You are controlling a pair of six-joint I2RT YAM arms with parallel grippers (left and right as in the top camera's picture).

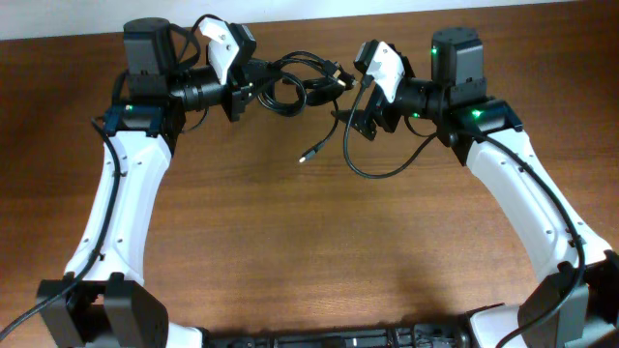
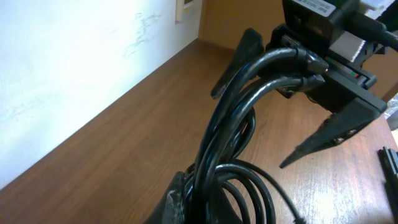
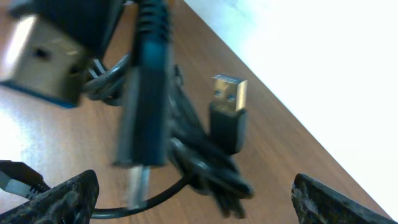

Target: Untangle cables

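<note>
Fingers [image 3: 62, 198] spread wide; tangled cables [image 3: 205, 168], USB plug [image 3: 227, 118] upright, between them over wooden table [image 3: 37, 146].

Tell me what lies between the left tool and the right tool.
The bundled cables fill that stretch. They are gripped by the left tool, and their loops reach the open right tool. The overhead view shows it best.

The overhead camera is looking down from high above the tabletop [image 1: 309, 242], taking in the whole workspace. The left wrist camera is sitting close behind the cables [image 2: 227, 134], facing across them to the right tool [image 2: 249, 130] and the white wall [image 2: 74, 74]. The right wrist camera is looking back at the same bundle, so near that it is blurring.
</note>
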